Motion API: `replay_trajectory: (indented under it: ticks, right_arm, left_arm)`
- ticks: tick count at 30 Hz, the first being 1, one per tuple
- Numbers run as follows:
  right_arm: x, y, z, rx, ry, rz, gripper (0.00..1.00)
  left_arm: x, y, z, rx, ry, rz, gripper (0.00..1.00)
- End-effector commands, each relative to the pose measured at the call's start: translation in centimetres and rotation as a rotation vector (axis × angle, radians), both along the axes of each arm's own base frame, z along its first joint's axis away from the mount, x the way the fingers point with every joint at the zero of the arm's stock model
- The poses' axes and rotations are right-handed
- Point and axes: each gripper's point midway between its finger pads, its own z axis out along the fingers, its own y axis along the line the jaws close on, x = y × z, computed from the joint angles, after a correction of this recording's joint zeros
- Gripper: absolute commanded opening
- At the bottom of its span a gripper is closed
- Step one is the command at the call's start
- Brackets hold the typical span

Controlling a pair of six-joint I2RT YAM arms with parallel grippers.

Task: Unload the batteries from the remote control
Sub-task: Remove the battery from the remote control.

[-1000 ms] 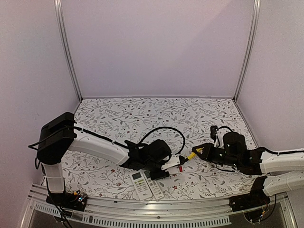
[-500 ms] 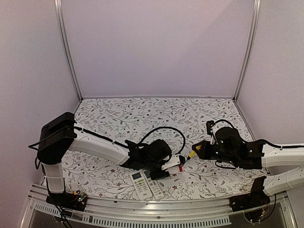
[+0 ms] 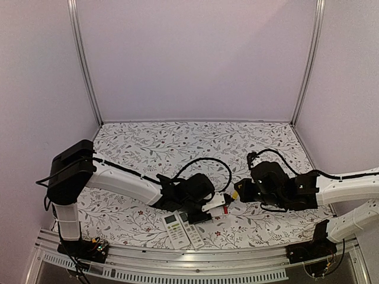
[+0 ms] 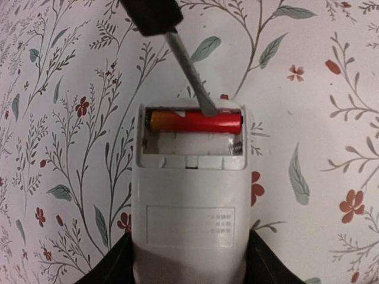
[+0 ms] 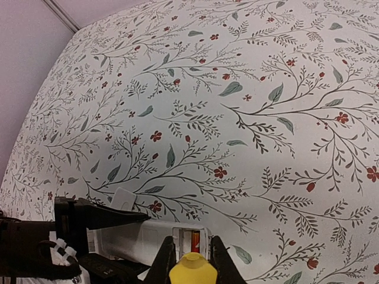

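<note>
The L gripper (image 3: 205, 209) is seen low over the floral-printed tabletop (image 3: 177, 148), towards the front centre. It is closed on a white plastic remote control (image 4: 189, 225), and its black fingers (image 4: 109, 269) are pressed against both long sides of the body. The remote is held back-side up w/ the battery compartment uncovered.

A second white remote w/ a small display (image 3: 182, 231) is laid flat on the table just in front of the L gripper, near the front edge.

One red-orange cylindrical battery (image 4: 195, 122) is seated crosswise in the far slot of the compartment. In the slot beside it, bare white plastic and a spring at the R end are shown.

The flat tip of a yellow-handled steel-bladed screwdriver (image 4: 188, 70) is set against the top edge of the battery, R of its middle, w/ the blade slanted down from upper L in the L wrist view.

The R gripper (image 5: 192, 260) is clamped on the yellow handle, which is pinched btwn both fingers.
</note>
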Motion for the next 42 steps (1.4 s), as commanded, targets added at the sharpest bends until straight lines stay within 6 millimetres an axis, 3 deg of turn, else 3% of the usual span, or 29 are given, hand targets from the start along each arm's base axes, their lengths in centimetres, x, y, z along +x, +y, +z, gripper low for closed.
replay_trajectory:
  ticks: [1,15,19,26,35,42]
  right_arm:
    - [0.4,0.0,0.2,-0.072,-0.025,-0.031,0.00]
    - [0.0,0.3,-0.8,-0.254,-0.061,-0.114,0.00]
    - [-0.5,0.3,-2.1,-0.238,-0.051,-0.132,0.00]
    - [-1.5,0.1,-4.7,-0.022,0.021,-0.150,0.00]
    - [-1.2,-1.5,-5.2,0.318,0.106,-0.057,0.00]
    - [-1.3,-3.3,-5.1,0.473,0.129,-0.050,0.00]
  left_arm:
    - [-0.2,0.0,-0.8,0.028,0.011,-0.004,0.35]
    - [-0.3,0.0,-0.8,0.029,0.018,-0.005,0.35]
    - [-0.4,0.0,-0.9,0.031,0.022,-0.007,0.35]
    - [-0.4,-0.1,-1.0,0.030,0.025,-0.007,0.35]
    - [-0.4,-0.1,-1.0,0.033,0.025,-0.006,0.35]
    - [-0.4,-0.1,-0.9,0.032,0.023,-0.006,0.35]
